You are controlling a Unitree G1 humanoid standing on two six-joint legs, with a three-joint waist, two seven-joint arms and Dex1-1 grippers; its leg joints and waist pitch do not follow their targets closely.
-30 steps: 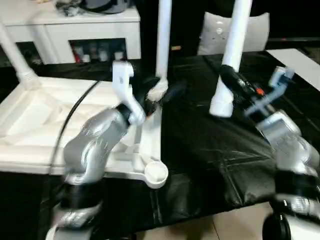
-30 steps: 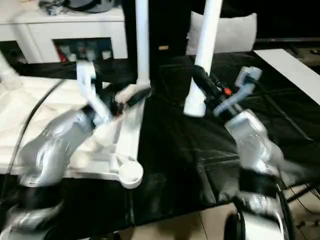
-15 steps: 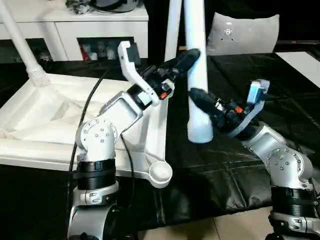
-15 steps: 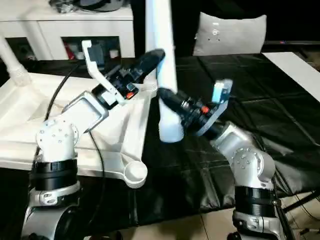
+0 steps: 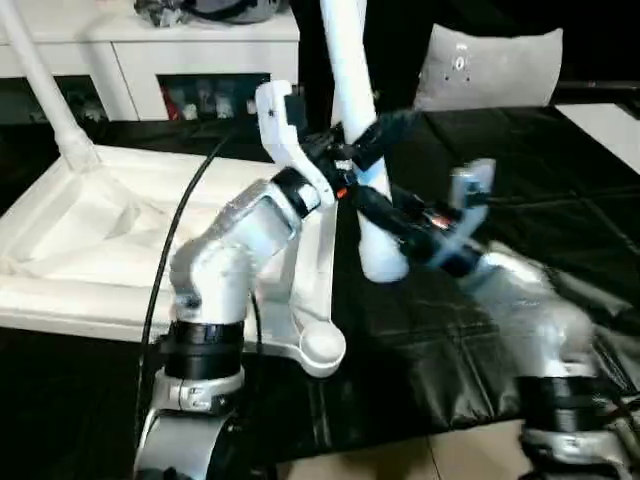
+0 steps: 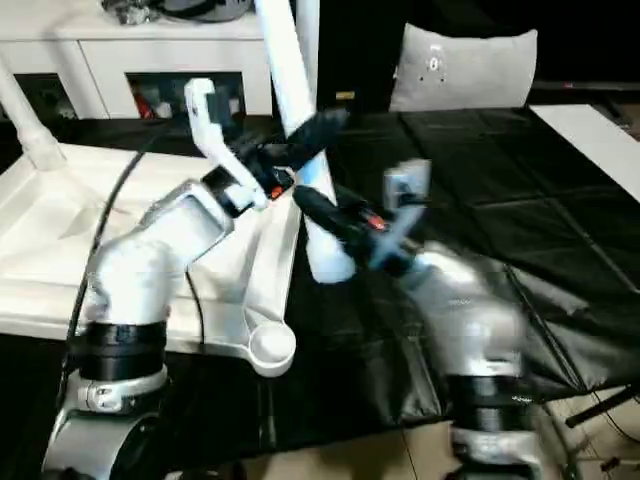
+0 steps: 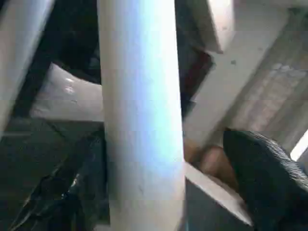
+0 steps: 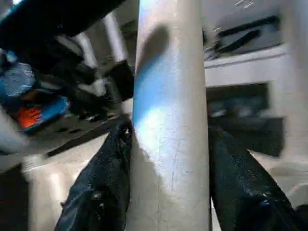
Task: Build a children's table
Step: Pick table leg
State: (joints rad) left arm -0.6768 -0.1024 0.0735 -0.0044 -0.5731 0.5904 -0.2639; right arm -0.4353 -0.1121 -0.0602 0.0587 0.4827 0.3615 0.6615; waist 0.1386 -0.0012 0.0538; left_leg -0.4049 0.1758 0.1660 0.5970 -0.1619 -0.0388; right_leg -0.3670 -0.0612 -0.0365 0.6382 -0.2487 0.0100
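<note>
The children's table top (image 5: pixel 90 240) lies upside down on the left, ribbed side up. One leg (image 5: pixel 40 95) stands in its far left corner, and another (image 6: pixel 308 30) rises behind the arms. My right gripper (image 5: pixel 365 202) is shut on a loose white leg (image 5: pixel 372 235), tilted, with its thick end hanging just above the black cover beside the top's right edge. In the right wrist view both fingers (image 8: pixel 103 183) press against that leg (image 8: pixel 168 96). My left gripper (image 5: pixel 375 135) is open, straddling the same leg higher up; one finger (image 7: pixel 260 178) stands apart from the leg (image 7: pixel 142 120). The near right corner socket (image 5: pixel 322 347) is empty.
The black-covered worktable (image 5: pixel 500 150) stretches to the right. A white cabinet (image 5: pixel 180 45) and a grey cushion (image 5: pixel 490 65) stand behind it. The worktable's front edge and pale floor (image 5: pixel 400 462) lie just below the arms.
My right gripper has carried the leg left toward the top's right edge and tilted it. My left gripper has come around the leg higher up, its jaws narrowing a little.
</note>
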